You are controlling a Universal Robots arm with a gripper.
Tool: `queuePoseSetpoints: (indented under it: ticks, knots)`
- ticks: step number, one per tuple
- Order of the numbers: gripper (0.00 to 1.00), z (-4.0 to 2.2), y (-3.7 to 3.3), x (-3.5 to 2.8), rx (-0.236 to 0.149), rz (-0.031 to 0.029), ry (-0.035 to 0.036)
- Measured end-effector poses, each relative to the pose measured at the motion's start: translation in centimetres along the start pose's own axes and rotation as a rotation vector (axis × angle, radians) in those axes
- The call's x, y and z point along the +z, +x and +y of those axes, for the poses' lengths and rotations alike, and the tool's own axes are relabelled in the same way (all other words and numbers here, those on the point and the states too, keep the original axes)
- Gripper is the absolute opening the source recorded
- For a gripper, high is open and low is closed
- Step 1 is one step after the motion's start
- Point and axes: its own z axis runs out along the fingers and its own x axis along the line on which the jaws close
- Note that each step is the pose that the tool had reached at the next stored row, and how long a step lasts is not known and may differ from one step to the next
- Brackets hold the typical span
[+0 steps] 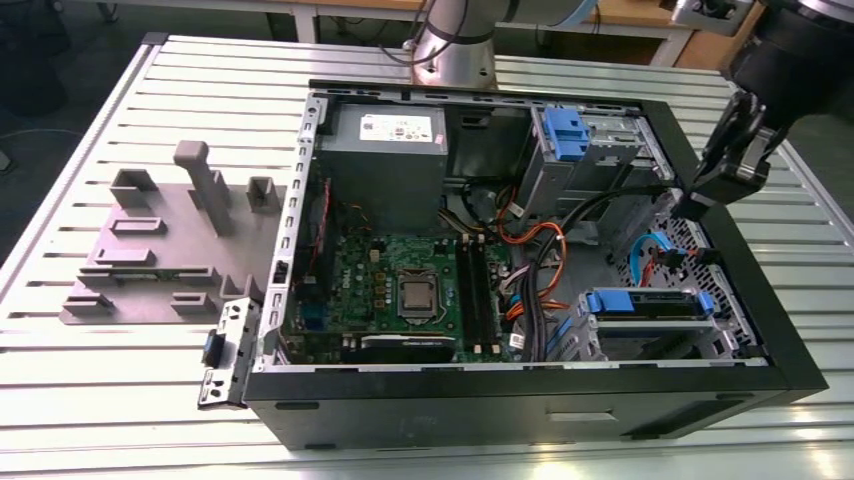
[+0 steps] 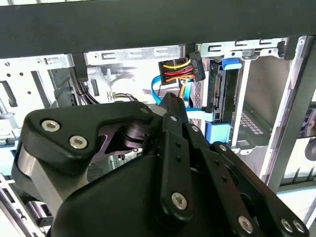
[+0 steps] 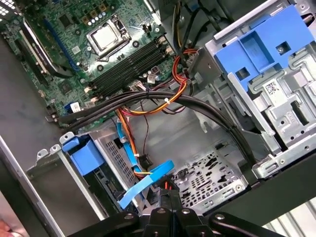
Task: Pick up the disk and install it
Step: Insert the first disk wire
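Observation:
The disk (image 1: 646,304), a dark drive in a bright blue carrier, sits in the drive cage at the front corner of the open computer case (image 1: 534,385), on the exterior view's right. It appears edge-on in the second wrist view (image 2: 218,101), and its blue carrier (image 3: 86,156) also shows in the first wrist view. My black gripper (image 1: 686,202) hangs over the case's wall on the exterior view's right, above and behind the disk and apart from it. Its fingers (image 3: 162,198) are shut together with nothing between them, and the gripper (image 2: 170,100) points toward the cables.
A flat blue data cable (image 3: 146,184) and red, yellow and orange power wires (image 2: 177,70) run close under the fingertips. A ribbed blue latch (image 1: 565,134) sits on the rear bay. The motherboard (image 1: 400,290) fills the case's middle. A grey fixture plate (image 1: 160,250) lies on the slatted table.

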Motion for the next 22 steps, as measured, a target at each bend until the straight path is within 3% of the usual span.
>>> queuePoseSetpoints:
  ticks: [1, 2, 3, 5, 7, 17, 22]
  knots:
    - [0.11, -0.02, -0.01, -0.01, 0.000, 0.0033, 0.0015]
    - [0.11, -0.02, -0.02, -0.03, 0.000, 0.0109, 0.0060]
    - [0.11, -0.02, -0.02, -0.04, -0.001, 0.0229, 0.0135]
    - [0.11, -0.02, -0.03, -0.04, -0.014, 0.0404, 0.0258]
    - [0.11, -0.03, -0.03, -0.03, -0.036, 0.0485, 0.0337]
    - [0.11, -0.02, -0.03, 0.03, -0.210, 0.0407, 0.0508]
    - [0.11, -0.02, -0.03, 0.03, -0.223, 0.0399, 0.0520]
